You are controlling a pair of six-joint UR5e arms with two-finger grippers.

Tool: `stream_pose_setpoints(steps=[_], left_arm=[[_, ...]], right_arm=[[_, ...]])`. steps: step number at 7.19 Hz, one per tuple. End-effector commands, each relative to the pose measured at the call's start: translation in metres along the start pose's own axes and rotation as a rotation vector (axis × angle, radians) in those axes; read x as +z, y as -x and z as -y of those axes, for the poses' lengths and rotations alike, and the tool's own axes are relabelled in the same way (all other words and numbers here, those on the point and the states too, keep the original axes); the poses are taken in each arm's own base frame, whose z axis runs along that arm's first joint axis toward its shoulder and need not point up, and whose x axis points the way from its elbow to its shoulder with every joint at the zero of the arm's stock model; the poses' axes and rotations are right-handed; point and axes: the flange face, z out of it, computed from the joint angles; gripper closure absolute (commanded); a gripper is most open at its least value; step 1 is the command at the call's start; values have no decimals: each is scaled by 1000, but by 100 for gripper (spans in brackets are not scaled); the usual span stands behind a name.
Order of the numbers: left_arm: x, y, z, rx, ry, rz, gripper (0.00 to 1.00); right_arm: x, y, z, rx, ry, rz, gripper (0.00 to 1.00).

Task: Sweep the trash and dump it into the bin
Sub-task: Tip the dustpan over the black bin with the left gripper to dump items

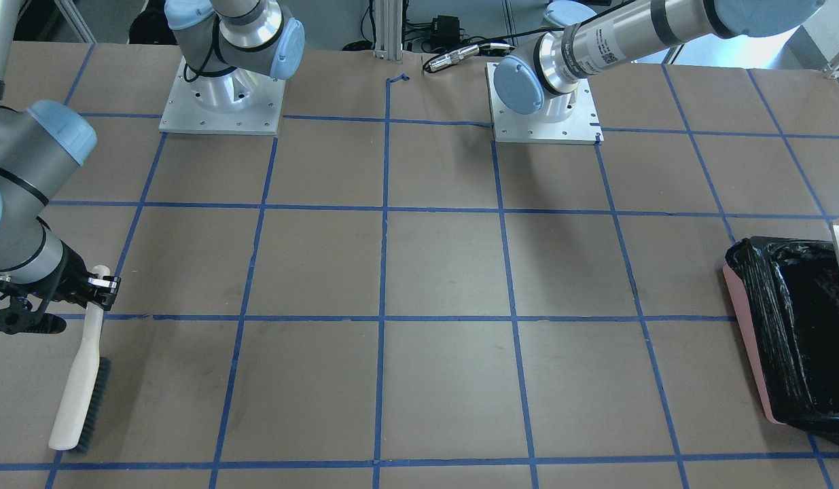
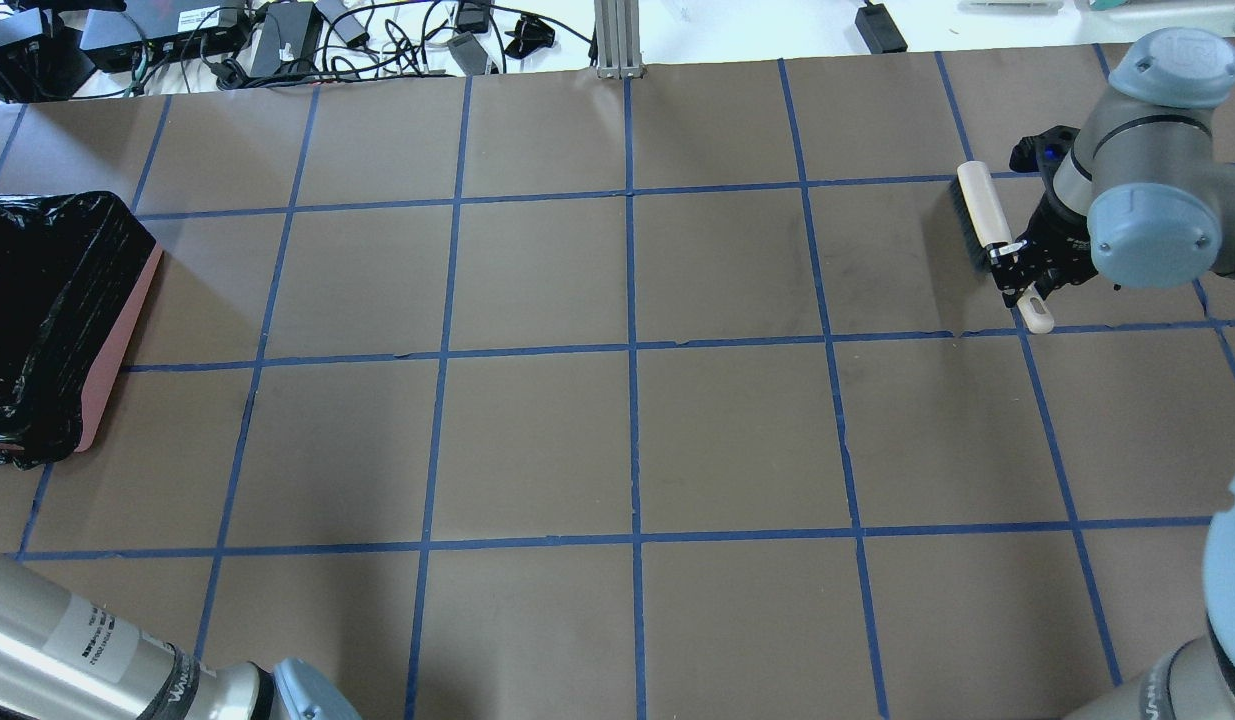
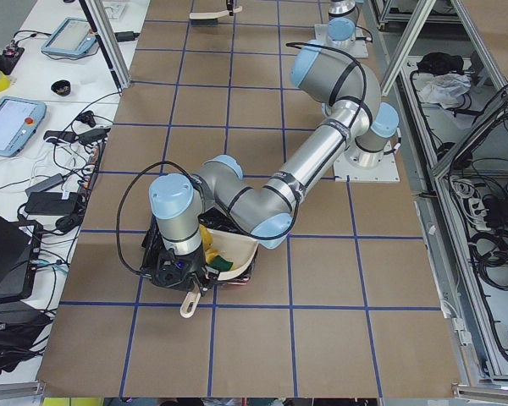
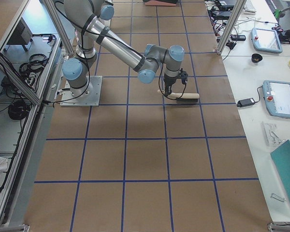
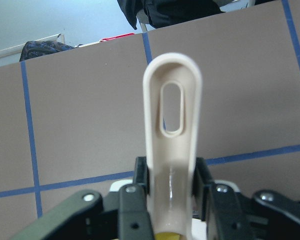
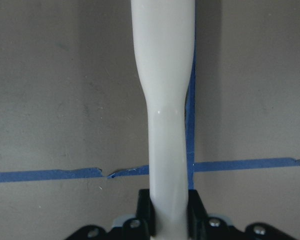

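Cream-coloured handles fill both sets of jaws: the left gripper point(image 5: 171, 172) is clamped on the dustpan point(image 3: 233, 247) handle, and the right gripper point(image 2: 1017, 268) is closed round the brush point(image 2: 980, 222), which is held above the table point(image 2: 627, 440) well apart from the bin point(image 2: 117, 320). The pan hangs over the bin with yellow and green trash point(image 3: 207, 241) in it, so I judge the dumping step is in hand and the next move calls for tipping the pan. The arm label point(image 1: 599, 56) is too small to read.
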Motion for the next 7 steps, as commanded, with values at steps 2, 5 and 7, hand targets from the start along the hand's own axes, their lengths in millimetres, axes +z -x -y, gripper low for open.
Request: stream_pose_setpoints(steps=[2,5,7], left_arm=[[-5,-4,2,-79,-109,14,100],[-39,-44,-28,-63,-237,26,100],[-47,-67,-49,-73,-297,58,100]], right_arm=[[6,2,-4,0,9,4,95],[6,2,-3,-6,6,7,92],[5,2,-2,-6,1,13,89]])
